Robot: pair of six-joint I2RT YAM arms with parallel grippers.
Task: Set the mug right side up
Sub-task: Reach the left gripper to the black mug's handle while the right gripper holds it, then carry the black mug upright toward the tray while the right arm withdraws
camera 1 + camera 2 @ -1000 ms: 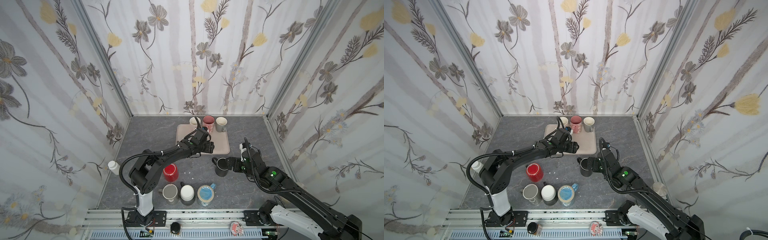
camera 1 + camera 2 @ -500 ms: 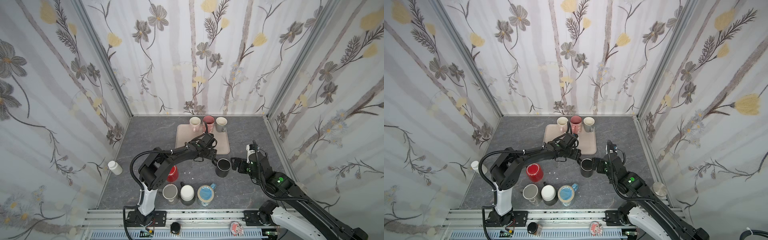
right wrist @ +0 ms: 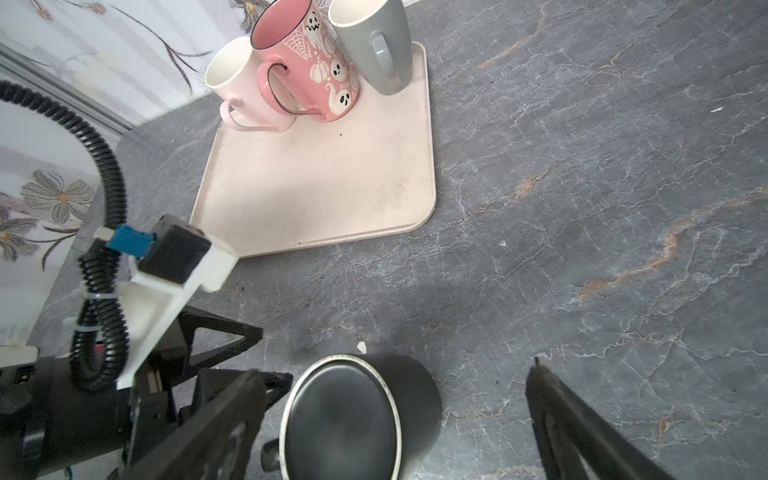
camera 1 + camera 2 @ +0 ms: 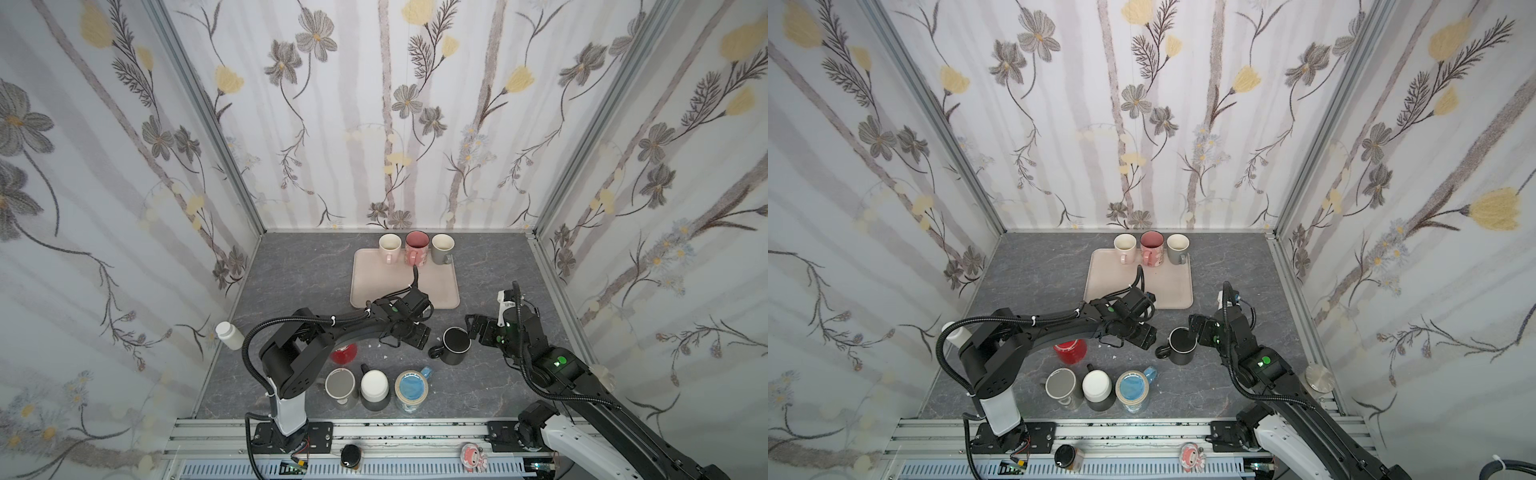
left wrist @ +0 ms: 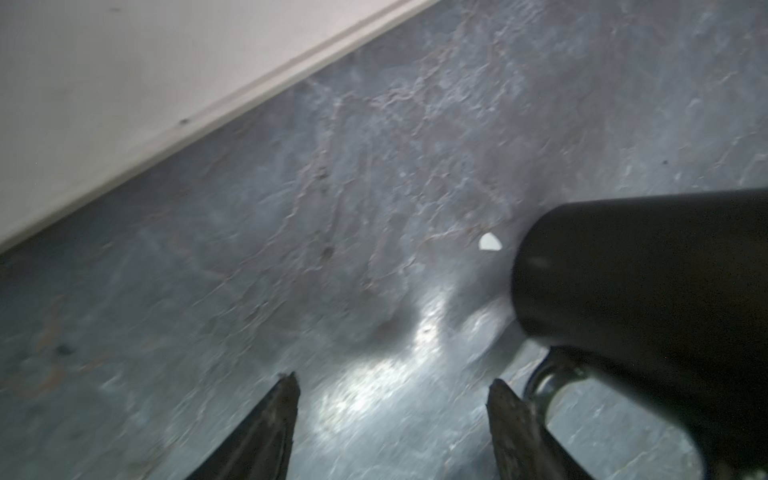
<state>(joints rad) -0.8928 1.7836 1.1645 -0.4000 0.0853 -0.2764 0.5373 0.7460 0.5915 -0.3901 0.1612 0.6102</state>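
Black mug (image 4: 455,345) stands upside down on the tabletop (image 4: 299,282), mouth down, just off the tray's (image 4: 365,286) near corner. Both top views show it between the two claws. Its handle points toward the left arm's side.

Left claw (image 4: 417,334): jaws parted, roughly three-quarters wide, nothing held. In the left wrist view its fingers (image 5: 270,428) frame bare tabletop only. The mug (image 5: 644,291) lies off to one side, outside the gap, with its handle close beside one finger. Contact cannot be told. A small white chip (image 5: 489,242) lies on the tabletop near the mug.

Right claw (image 4: 476,330): jaws at full spread, no grip. In the right wrist view the mug (image 3: 357,415) sits between its fingers (image 3: 582,432), nearer one finger and well clear of the other. Foot ring and dark base face the camera.

On the tray's far edge, three upright mugs stand in a row, touching or nearly so: a cream mug (image 4: 390,245), a pink mug (image 4: 417,244) with ghost prints and a grey mug (image 4: 442,246). The rest of the tray is bare.

Near the front edge is another row: a grey cup (image 4: 340,384), a white-topped cup (image 4: 374,386) and a blue cup (image 4: 411,388). A red cup (image 4: 344,353) sits partly under the left arm. A white bottle (image 4: 227,334) lies by the left wall.
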